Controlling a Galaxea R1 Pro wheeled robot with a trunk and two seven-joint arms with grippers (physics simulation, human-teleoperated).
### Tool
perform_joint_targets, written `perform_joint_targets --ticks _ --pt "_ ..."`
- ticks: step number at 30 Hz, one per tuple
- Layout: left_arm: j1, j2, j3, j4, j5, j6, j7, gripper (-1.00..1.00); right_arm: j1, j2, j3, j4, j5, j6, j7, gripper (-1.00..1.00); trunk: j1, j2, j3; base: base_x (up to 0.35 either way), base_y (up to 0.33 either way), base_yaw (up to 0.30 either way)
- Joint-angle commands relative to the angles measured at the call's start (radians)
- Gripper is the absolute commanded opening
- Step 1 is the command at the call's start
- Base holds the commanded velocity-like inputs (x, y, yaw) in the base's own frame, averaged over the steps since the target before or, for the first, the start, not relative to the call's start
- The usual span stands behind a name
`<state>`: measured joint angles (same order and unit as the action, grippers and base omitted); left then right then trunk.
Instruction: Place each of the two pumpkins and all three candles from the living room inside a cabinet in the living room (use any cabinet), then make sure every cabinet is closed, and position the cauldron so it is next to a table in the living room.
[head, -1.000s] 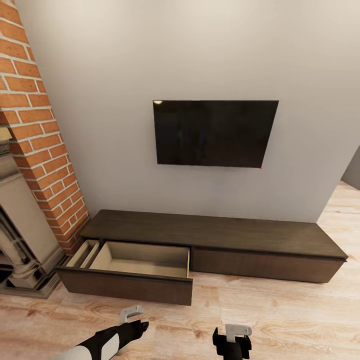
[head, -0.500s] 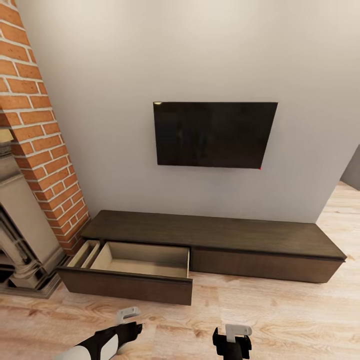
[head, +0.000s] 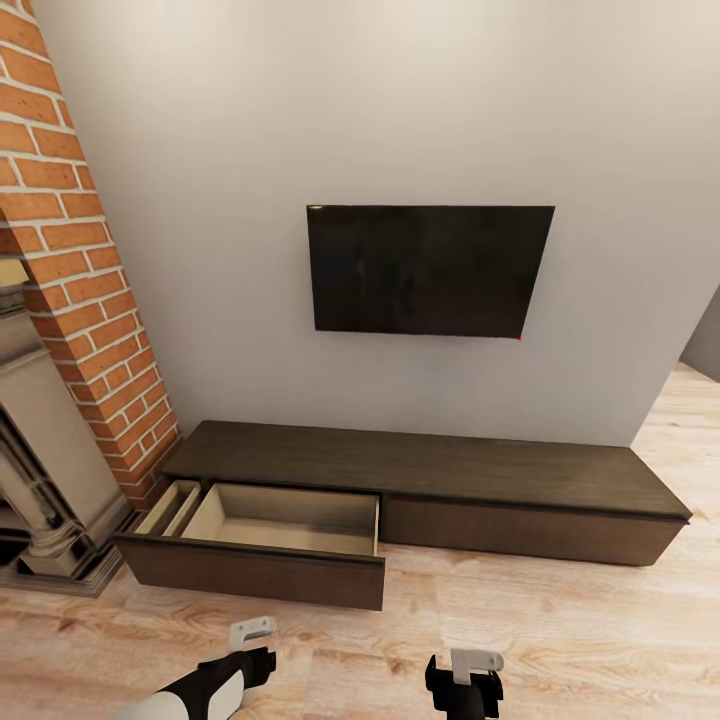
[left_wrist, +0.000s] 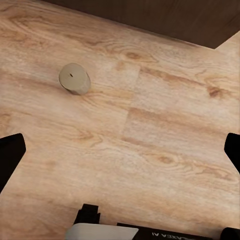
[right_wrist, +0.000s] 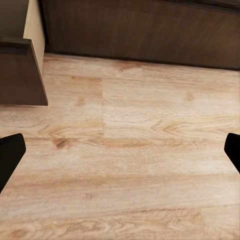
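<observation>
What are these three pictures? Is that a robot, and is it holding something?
Yes, it's a robot in a computer-made living room. The big picture comes from a camera on its head. You see a TV on the wall, a long brown cabinet with one drawer pulled open, and both robot arms at the bottom: left gripper, right gripper.

The other two pictures come from cameras on its wrists, looking down at the wooden floor. The black bits at the sides are its fingers, spread wide and holding nothing. The left wrist camera sees a little candle standing on the floor.
</observation>
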<state>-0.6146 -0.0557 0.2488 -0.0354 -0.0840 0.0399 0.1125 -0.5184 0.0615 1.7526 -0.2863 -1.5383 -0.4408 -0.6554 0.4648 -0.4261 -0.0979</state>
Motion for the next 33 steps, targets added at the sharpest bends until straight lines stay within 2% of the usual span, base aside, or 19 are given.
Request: perform_joint_targets --ticks 1,11,24,33 --pt "-0.001 -0.001 0.007 -0.001 -0.009 0.004 0.003 1.00 -0.002 0.000 0.008 -0.002 -0.008 -0.004 -0.004 1.00 0.001 -0.002 -0.002 0.000 0.000 0.000" --pt "-0.001 -0.001 0.007 0.010 -0.008 0.003 0.004 1.00 -0.002 0.000 0.008 -0.002 -0.008 -0.004 -0.004 1.00 0.001 -0.002 -0.002 -0.046 0.070 0.000" --pt "-0.001 -0.001 0.007 0.011 -0.008 0.004 0.004 1.00 -0.002 0.000 0.008 -0.002 -0.008 -0.004 -0.004 1.00 0.001 -0.002 -0.002 -0.146 0.271 -0.004" --pt "-0.001 -0.002 0.007 0.011 -0.008 0.005 0.004 1.00 -0.002 0.000 0.008 -0.002 -0.008 -0.004 -0.004 1.00 0.001 -0.002 0.001 -0.079 0.312 -0.195"
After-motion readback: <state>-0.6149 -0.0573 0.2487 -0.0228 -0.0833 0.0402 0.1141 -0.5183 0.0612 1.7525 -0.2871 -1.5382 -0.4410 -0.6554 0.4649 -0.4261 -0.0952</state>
